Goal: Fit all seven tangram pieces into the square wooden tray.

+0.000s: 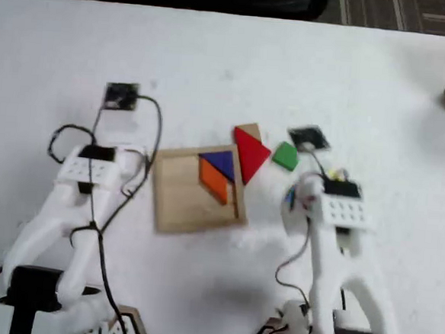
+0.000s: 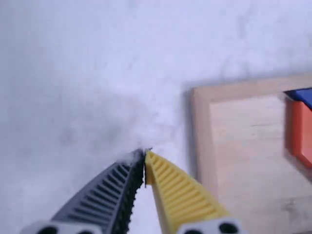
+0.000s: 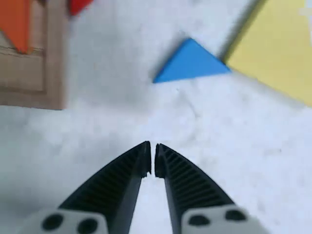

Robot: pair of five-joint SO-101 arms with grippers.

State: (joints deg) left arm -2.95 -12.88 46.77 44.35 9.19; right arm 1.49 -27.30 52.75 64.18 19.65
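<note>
With the tray point(image 1: 178, 196) partly filled, the left gripper point(image 2: 145, 159) and right gripper point(image 3: 151, 159) hold their fingers together, empty — next, I think, the right should open over the blue triangle point(image 3: 191, 62).

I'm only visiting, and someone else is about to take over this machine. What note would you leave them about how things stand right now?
Left gripper: shut, empty, over bare table beside the wooden tray.
Right gripper: shut, empty, over the table near the light blue triangle and the yellow piece.
Done: the dark blue piece and the orange piece lie in the tray.
Left: the red triangle lies just outside the tray's rim and the green piece sits on the table beside it. Light blue and yellow are also outside. A tan shape behind the red one may be the seventh.
</note>
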